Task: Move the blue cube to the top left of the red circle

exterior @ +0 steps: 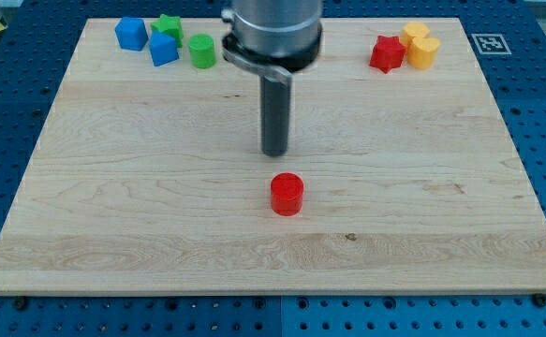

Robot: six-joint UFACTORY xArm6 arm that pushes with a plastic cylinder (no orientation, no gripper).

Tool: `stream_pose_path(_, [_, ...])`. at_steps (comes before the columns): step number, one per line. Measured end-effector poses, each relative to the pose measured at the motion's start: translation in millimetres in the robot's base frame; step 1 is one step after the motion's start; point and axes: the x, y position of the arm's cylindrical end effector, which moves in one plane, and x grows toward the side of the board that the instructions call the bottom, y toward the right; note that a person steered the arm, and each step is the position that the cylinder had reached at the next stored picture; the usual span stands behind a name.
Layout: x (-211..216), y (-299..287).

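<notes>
On the wooden board (104, 234), my tip (274, 153) hangs just beyond the red circle (287, 195), a short gap apart and touching nothing. There are no fingers to open or close here (the arm ends in a bare rod, so it holds nothing and can only push).

The blue cube (164, 49) sits at the far left edge, just left of the green star (169, 24) and a second blue block (130, 34). Well apart, at the far right, cluster a red star (386, 52) and two yellow blocks (420, 47).

The step in hand appears to be the approach: the cube looks untouched and far from its goal, the spot just far-left of the red circle. To do it well, the tip should likely swing round to the cube's far-left side, threading past the green star without knocking it, then push diagonally towards the near right. A centred contact on the cube's face should keep it from spinning away; stopping short avoids nudging the red circle.
</notes>
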Motion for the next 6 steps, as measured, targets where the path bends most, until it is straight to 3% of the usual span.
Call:
stream_pose_path(1, [-48.3, -27.1])
stream_pose_path(3, [-82.0, -133.3])
stream_pose_path(5, [-175.0, -244.1])
stream_pose_path(6, [-191.5, -272.7])
